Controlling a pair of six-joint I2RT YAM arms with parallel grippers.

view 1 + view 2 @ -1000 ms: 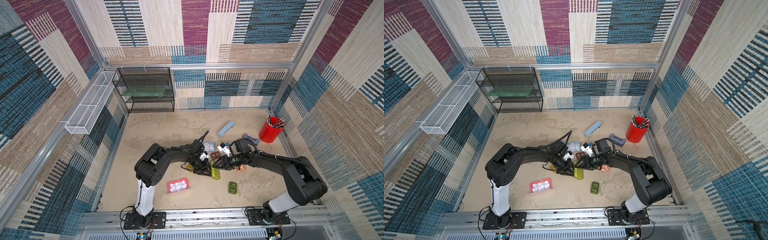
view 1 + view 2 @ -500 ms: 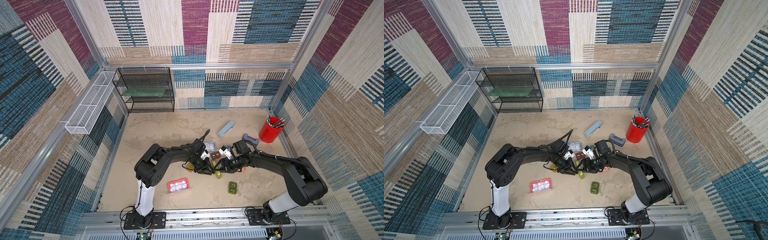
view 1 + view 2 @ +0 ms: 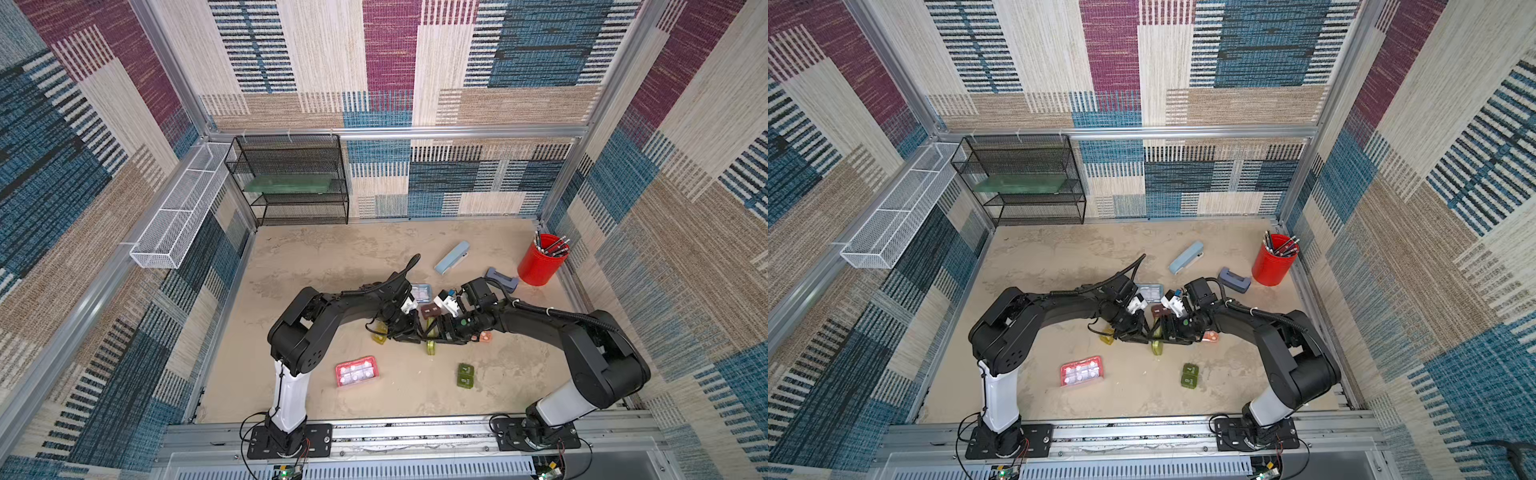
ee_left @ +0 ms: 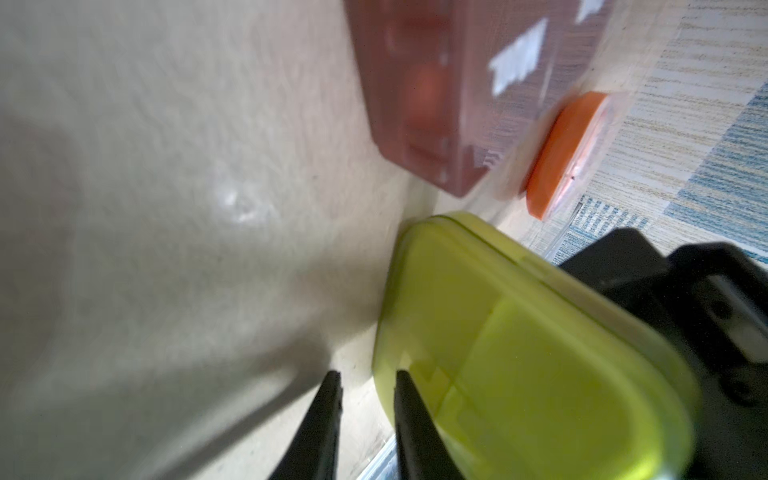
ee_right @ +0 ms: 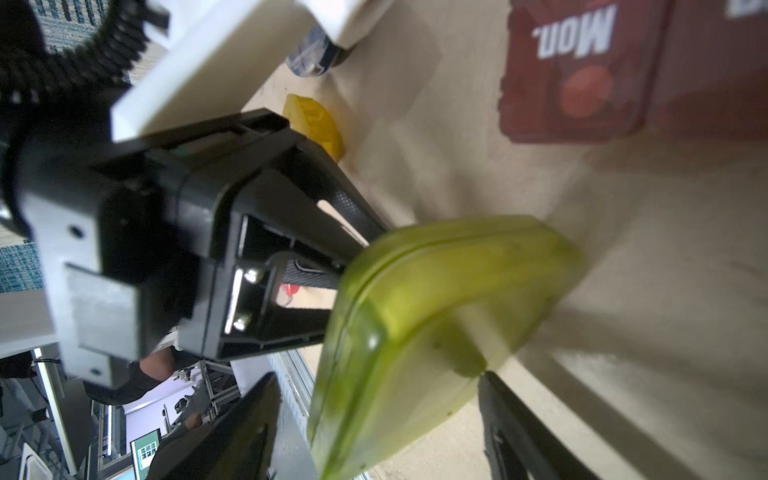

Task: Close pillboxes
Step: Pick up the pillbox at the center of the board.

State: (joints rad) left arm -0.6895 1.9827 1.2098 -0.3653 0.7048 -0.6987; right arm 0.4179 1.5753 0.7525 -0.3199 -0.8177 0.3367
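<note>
Left wall: a white wire basket (image 3: 183, 212) hangs here; just right of it, a black wire-mesh shelf (image 3: 291, 183) stands against the far wall.
Table: a sand-coloured tabletop (image 3: 332, 257) carries everything below.
Pink box: the translucent pink plastic pillbox (image 3: 357, 371) lies near and left of centre, well apart from both grippers, with white contents showing through.
Amber box: the small amber translucent pillbox (image 3: 380, 336) sits just left of the left gripper.
Left gripper: the left gripper (image 4: 366, 374) has its black fingers drawn narrow, with only a slit of table between them and nothing in it. One finger is right beside the yellow-green box's edge.
Light-blue box: the translucent light-blue pillbox (image 3: 419, 292) lies on the far side of the two wrists.
Brown box: the brown translucent pillbox (image 5: 577, 70), lettered "Mon." in white, lies just beyond the grippers.
Yellow-green box: the yellow-green translucent plastic pillbox (image 5: 436, 311) sits at centre where the grippers meet, its halves joined at a rim seam. It is tipped up on an edge, not lying flat.
Right gripper: the right gripper (image 5: 376, 376) stands wide, fingers astride the yellow-green box — a clear gap on one side, the other tip at a corner.
Dark-green box: the dark green translucent pillbox (image 3: 465, 375) lies alone, near and right of centre.
Orange box: the small orange pillbox (image 3: 484, 336) sits just right of the right gripper.
Far right: a long pale-blue stapler (image 3: 452, 257), a grey-blue stapler-like block (image 3: 500, 279) and a red cup of pens (image 3: 540, 259) — the cup is nearest the right wall.
</note>
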